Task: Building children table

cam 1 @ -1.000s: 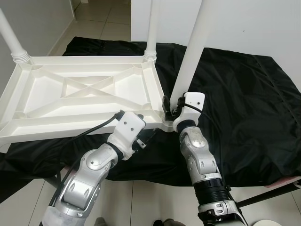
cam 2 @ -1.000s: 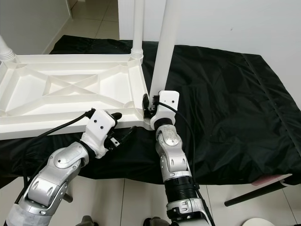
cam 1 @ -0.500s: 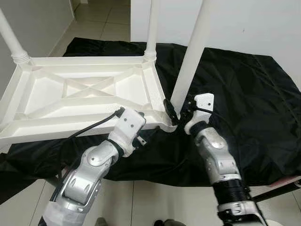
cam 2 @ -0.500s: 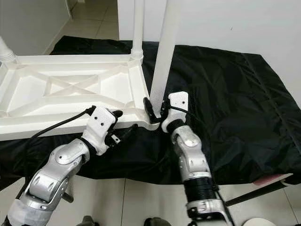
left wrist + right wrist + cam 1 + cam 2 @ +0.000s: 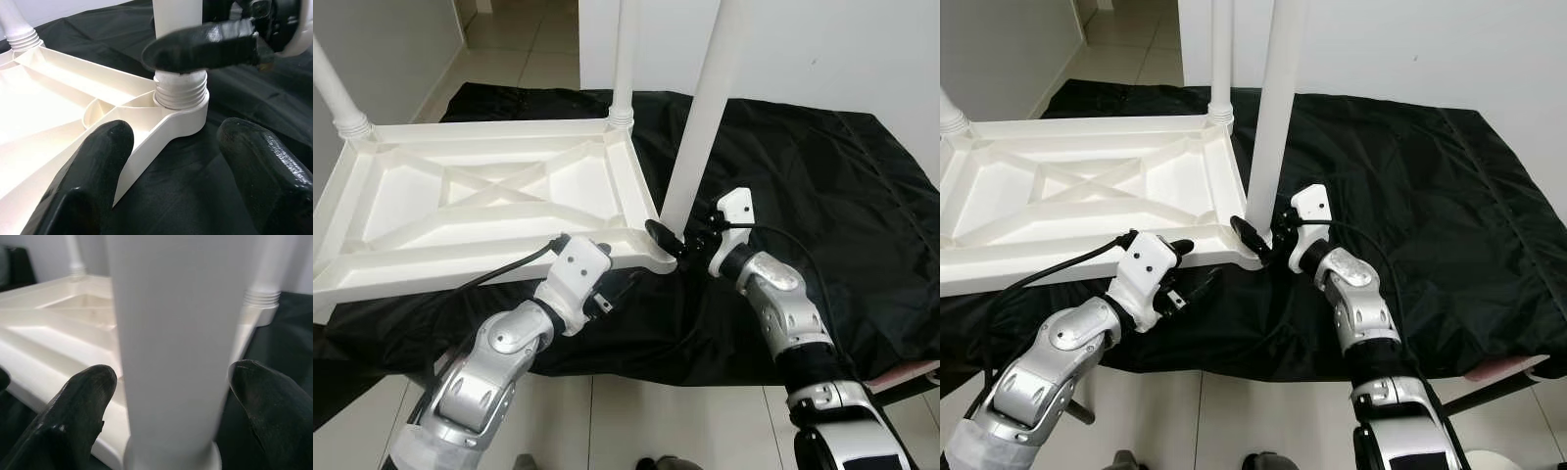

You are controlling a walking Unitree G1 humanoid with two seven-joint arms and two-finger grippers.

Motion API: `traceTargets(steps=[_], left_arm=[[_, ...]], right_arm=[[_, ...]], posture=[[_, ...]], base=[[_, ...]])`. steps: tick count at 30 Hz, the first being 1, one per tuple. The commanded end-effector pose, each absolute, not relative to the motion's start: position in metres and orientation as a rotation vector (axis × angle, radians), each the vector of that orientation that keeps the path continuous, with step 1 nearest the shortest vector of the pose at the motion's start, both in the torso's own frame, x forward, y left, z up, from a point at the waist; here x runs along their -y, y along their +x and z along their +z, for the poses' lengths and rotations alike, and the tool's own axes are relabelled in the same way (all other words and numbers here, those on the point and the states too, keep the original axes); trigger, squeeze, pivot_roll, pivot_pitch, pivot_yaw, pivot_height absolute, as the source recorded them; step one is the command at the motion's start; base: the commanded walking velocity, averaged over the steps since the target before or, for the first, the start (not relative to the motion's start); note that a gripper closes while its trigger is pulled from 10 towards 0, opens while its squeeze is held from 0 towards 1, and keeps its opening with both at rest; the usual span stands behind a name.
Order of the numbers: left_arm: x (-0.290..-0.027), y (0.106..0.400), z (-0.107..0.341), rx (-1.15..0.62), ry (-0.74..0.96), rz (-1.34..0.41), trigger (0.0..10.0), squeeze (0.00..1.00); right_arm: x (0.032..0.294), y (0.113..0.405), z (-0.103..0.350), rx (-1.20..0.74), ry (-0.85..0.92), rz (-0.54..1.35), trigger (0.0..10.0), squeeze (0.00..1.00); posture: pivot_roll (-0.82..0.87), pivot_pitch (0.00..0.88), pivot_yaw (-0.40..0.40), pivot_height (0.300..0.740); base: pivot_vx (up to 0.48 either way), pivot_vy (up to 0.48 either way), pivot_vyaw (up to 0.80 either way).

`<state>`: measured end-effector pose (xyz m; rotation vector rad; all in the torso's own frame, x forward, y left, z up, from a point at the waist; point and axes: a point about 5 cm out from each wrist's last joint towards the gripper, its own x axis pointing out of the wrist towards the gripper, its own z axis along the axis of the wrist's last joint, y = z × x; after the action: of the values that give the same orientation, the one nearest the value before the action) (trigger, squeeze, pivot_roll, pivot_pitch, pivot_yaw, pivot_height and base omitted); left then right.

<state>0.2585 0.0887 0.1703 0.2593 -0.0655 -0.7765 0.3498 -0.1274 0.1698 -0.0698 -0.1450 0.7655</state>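
Black cloth (image 5: pixel 822 186) spread beneath both my grippers. White tabletop (image 5: pixel 480 206) inverted on cloth, ribbed underside up, near edge just ahead of my left gripper (image 5: pixel 625 291). White leg (image 5: pixel 700 122) upright in near corner socket (image 5: pixel 181 98), between fingers of my right gripper (image 5: pixel 674 238). Right jaws spread wide around leg base, not closed on it. Left jaws open, empty, straddling corner below socket.
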Motion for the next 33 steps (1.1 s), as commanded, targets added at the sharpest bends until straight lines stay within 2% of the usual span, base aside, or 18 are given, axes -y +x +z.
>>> traceTargets(steps=[1,3,4,7,8,9,11,17,18,19,23,28,33], left_arm=[[-0.084,0.249,0.168,0.045,0.259,-0.931,10.0,0.00],[-0.083,0.248,0.167,0.044,0.255,-0.933,10.0,0.00],[-0.082,0.246,0.168,0.046,0.247,-0.936,10.0,0.00],[-0.081,0.246,0.168,0.048,0.241,-0.938,10.0,0.00],[-0.081,0.245,0.169,0.050,0.238,-0.940,10.0,0.00],[-0.079,0.245,0.168,0.050,0.233,-0.943,10.0,0.00],[-0.077,0.245,0.169,0.052,0.232,-0.946,10.0,0.00],[-0.076,0.245,0.169,0.059,0.234,-0.945,10.0,0.00],[-0.076,0.246,0.170,0.060,0.229,-0.938,10.0,0.00],[-0.076,0.246,0.171,0.064,0.226,-0.936,10.0,0.00],[-0.076,0.246,0.172,0.068,0.224,-0.939,10.0,0.00],[-0.079,0.246,0.170,0.059,0.233,-0.935,10.0,0.00],[-0.079,0.247,0.170,0.061,0.234,-0.937,10.0,0.00]], right_arm=[[0.124,0.353,0.166,0.120,-0.125,0.828,10.0,0.00],[0.122,0.355,0.166,0.110,-0.128,0.840,10.0,0.00],[0.120,0.357,0.167,0.109,-0.131,0.846,8.8,0.00],[0.120,0.359,0.167,0.111,-0.131,0.851,8.8,0.00],[0.118,0.360,0.166,0.104,-0.138,0.864,3.0,0.00],[0.118,0.361,0.164,0.092,-0.141,0.876,0.2,0.00],[0.118,0.362,0.162,0.076,-0.145,0.884,0.0,0.00],[0.125,0.363,0.153,0.038,-0.159,0.878,0.0,0.00],[0.127,0.364,0.151,0.029,-0.159,0.865,1.6,0.00],[0.130,0.364,0.151,0.027,-0.157,0.846,10.0,0.00],[0.132,0.365,0.151,0.030,-0.155,0.822,10.0,0.00],[0.140,0.372,0.148,0.002,-0.124,0.587,10.0,0.00],[0.133,0.368,0.142,0.013,-0.119,0.544,10.0,0.00]], posture=[[-0.03,0.106,-0.028,0.740],[-0.03,0.105,-0.036,0.740],[-0.03,0.109,-0.038,0.740],[-0.03,0.109,-0.038,0.740],[-0.03,0.109,-0.039,0.740],[-0.03,0.107,-0.040,0.740],[-0.03,0.105,-0.041,0.740],[-0.02,0.098,-0.039,0.740],[-0.02,0.099,-0.040,0.740],[-0.02,0.096,-0.040,0.740],[-0.02,0.096,-0.040,0.740],[-0.02,0.078,-0.044,0.740],[-0.02,0.072,-0.047,0.740]], base=[[0.000,0.000,0.00],[0.000,0.000,0.00],[0.000,0.000,0.00],[0.000,0.000,0.00],[0.000,0.000,0.00],[0.000,0.000,0.00],[0.000,0.000,0.00],[0.000,0.000,0.00],[0.000,0.000,0.00],[0.000,0.000,0.00],[0.000,0.000,0.00],[0.000,0.000,0.00],[0.000,0.000,0.00]])
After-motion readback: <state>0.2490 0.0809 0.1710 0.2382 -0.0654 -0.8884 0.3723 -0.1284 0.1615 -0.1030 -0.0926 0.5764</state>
